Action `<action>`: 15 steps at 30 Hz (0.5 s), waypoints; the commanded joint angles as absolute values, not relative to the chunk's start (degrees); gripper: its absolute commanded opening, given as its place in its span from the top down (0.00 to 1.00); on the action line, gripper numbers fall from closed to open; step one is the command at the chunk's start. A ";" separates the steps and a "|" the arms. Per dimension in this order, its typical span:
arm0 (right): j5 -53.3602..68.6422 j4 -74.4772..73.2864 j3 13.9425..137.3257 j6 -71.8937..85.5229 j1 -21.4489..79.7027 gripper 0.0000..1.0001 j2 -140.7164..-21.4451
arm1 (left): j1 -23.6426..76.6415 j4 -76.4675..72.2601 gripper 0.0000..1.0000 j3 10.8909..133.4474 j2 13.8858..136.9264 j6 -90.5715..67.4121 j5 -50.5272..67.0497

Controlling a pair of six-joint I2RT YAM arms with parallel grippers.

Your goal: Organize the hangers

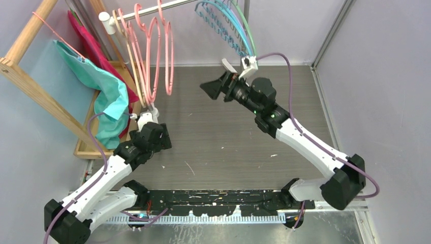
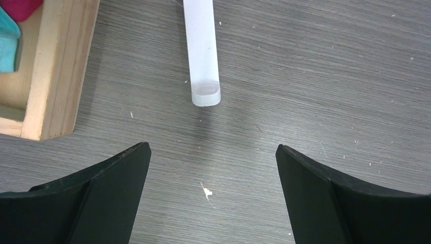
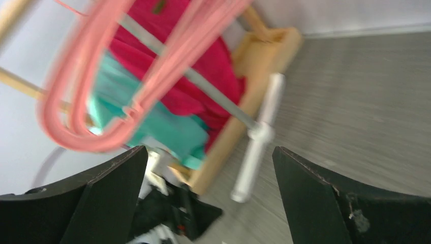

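Observation:
Several pink hangers [image 1: 150, 56] hang by their hooks on the white rail [image 1: 127, 15] at the back left. They show blurred in the right wrist view [image 3: 96, 76]. A bunch of blue, teal, lavender and green hangers [image 1: 228, 30] hangs further right on the rail. My right gripper [image 1: 213, 86] is raised between the two bunches, points left, and is open and empty [image 3: 208, 198]. My left gripper [image 1: 160, 138] is low over the table by the rail's white post [image 2: 203, 51], open and empty [image 2: 213, 193].
A wooden frame rack [image 1: 30, 76] stands at the left with a teal cloth [image 1: 109, 96] and a red cloth [image 1: 91, 46] draped on it. Its wooden base tray [image 2: 56, 76] lies next to my left gripper. Grey walls close in the back and the right.

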State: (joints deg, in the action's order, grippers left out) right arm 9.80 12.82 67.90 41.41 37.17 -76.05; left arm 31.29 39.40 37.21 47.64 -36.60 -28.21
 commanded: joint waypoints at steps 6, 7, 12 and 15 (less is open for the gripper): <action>-8.68 6.26 43.47 22.68 37.75 0.00 -68.15 | 31.45 34.22 0.02 39.37 53.59 -35.54 -27.90; -8.51 8.60 40.50 23.03 37.77 0.00 -67.37 | 31.45 33.89 0.02 39.33 54.26 -35.51 -27.75; -11.64 13.56 33.33 23.15 37.88 0.00 -65.63 | 31.46 30.30 0.02 38.08 55.04 -34.73 -24.97; -15.42 12.16 33.03 21.86 37.85 0.00 -66.16 | 31.46 29.08 0.02 37.28 54.71 -34.13 -24.16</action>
State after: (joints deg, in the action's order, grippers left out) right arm -8.91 5.91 31.66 24.64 37.54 -69.12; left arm 31.29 34.04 37.21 55.61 -35.57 -25.50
